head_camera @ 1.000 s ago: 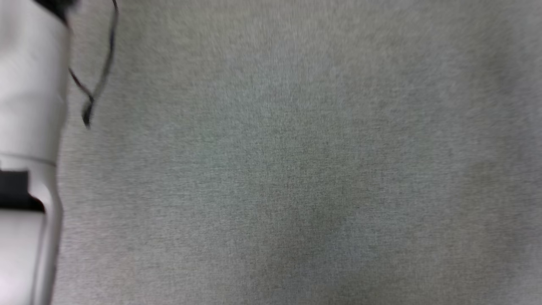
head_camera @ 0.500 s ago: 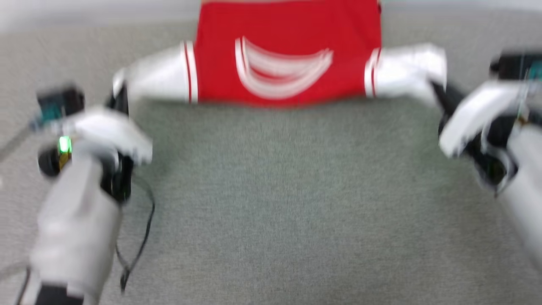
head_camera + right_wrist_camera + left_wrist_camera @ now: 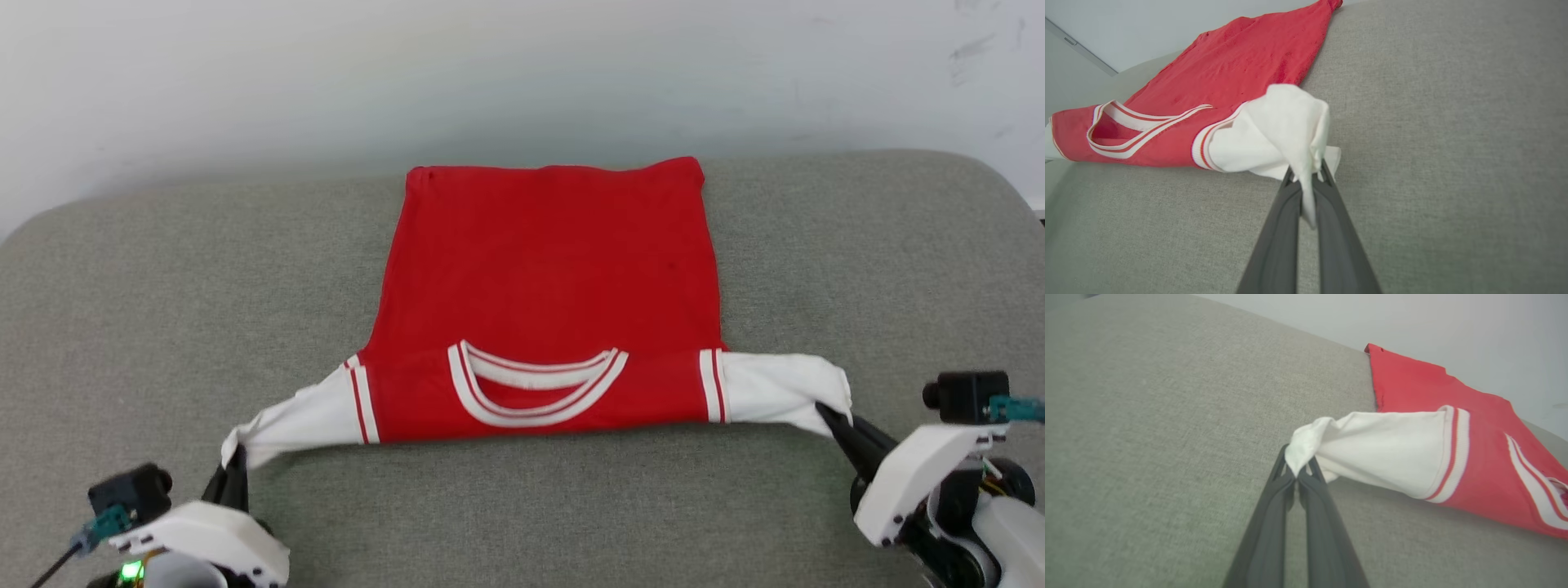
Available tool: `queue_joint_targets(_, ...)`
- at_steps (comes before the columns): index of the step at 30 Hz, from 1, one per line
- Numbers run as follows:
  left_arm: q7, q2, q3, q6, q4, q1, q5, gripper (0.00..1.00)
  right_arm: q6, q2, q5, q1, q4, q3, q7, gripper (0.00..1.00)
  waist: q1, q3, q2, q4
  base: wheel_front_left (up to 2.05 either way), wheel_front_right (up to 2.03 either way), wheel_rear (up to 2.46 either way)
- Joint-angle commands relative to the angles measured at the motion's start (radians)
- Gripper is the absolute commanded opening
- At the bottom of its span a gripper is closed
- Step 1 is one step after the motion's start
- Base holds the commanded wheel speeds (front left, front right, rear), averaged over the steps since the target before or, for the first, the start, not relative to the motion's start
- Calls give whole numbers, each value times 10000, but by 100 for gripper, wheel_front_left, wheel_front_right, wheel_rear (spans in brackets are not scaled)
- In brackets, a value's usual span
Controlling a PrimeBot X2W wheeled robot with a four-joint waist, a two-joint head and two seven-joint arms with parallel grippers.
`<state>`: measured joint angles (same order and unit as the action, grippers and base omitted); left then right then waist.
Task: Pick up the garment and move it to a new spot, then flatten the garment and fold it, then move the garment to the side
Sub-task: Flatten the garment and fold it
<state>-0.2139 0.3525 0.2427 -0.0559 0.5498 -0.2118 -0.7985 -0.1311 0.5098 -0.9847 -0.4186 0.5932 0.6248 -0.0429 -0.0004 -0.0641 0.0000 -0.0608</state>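
Head camera swung up off bare cushion; garment (image 3: 547, 278) is now framed, stretched between both claws.
Garment is spread on the grey cushion (image 3: 522, 506), hem toward the wall, collar nearest. Left sleeve (image 3: 294, 416) is pinched in the closed left gripper (image 3: 235, 469), right sleeve (image 3: 775, 388) in the closed right gripper (image 3: 829, 416). Relocation is judged done, with flattening under way.

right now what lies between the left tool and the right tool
The red shirt, stretched from the left tool to the right tool, both shut on it; seen in the head view.
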Motion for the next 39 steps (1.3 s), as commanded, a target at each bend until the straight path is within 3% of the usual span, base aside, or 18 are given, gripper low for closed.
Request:
queue_joint_targets(1, 178, 152, -57, -263, -516, 601, -42, 0, 7, 88, 26, 434, -226, -167, 7, 0, 4, 200, 0, -29, 0, 0, 0)
queue_joint_targets(5, 752, 280, -37, -1014, -2449, 2143, -164, 0, 9, 146, 361, 1688, -683, -708, 145, 0, 4, 410, 0, -3, 0, 0, 0)
queue_joint_targets(8, 1247, 572, 27, -2261, -4908, 3941, 132, 0, 9, -269, 1251, 3905, -1149, -2118, 531, 1, 4, 654, 0, 195, 0, 0, 0)
queue_joint_targets(9, 1279, 610, 56, -2372, -5140, 4052, 197, 0, 9, -342, 1428, 4159, -1220, -2340, 634, 27, 4, 657, 0, 232, 0, 0, 0)
queue_joint_targets(11, 1328, 628, 179, -2542, -5521, 4174, 373, 0, 9, -576, 1660, 4624, -1475, -2803, 886, 100, 4, 634, 0, 325, 0, 0, 0)
queue_joint_targets(17, 1098, 553, 420, -2710, -6404, 3876, 795, 0, 7, -1123, 2708, 4941, -3074, -4481, 999, 100, 4, 408, 0, 583, 0, 0, 0)
queue_joint_targets(24, 1018, 653, 619, -2773, -7237, 3157, 1305, 0, 5, -1534, 3396, 3189, -4017, -6416, 1453, 100, 4, -561, 0, 1045, 0, 0, 0)
queue_joint_targets(32, 860, 435, 1194, -2535, -7647, 1745, 1969, 0, 5, -879, 3492, -530, -2109, -7224, 3007, 100, 4, -2422, 0, 2003, 0, 0, 0)
queue_joint_targets(39, 495, 185, 1534, -2186, -7602, 684, 2354, 0, 5, -358, 4018, -3706, -373, -7451, 5757, 100, 4, -3857, 0, 2849, 0, 0, 0)
